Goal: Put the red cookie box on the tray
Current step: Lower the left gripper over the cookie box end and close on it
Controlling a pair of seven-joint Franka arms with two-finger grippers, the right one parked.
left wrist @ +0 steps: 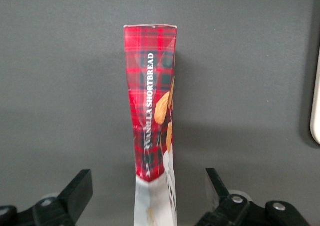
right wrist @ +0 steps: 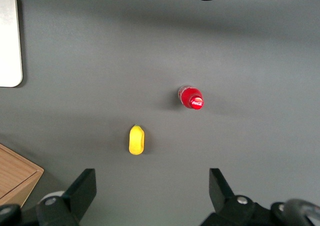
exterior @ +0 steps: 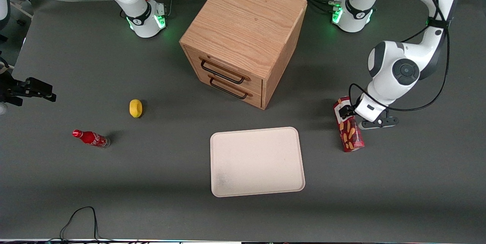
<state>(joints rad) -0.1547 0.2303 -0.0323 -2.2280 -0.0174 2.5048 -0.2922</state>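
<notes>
Nearest the camera sits the tray point(exterior: 257, 162), lower centre of frame. Your gripper point(left wrist: 149, 196) hovers open above the red cookie box point(left wrist: 151, 105), which lies at frame right. Judge it light, crushable card; clamp its narrow sides gently.

The long narrow dark-red tartan cookie box point(exterior: 349, 130) with tan biscuit pictures and a white end lies on the dark table, just beside the large flat cream-white rounded-corner tray point(exterior: 256, 162), toward the working arm's end, not touching it.

The gripper point(left wrist: 150, 198) is above the box's white end, fingers spread apart.
</notes>
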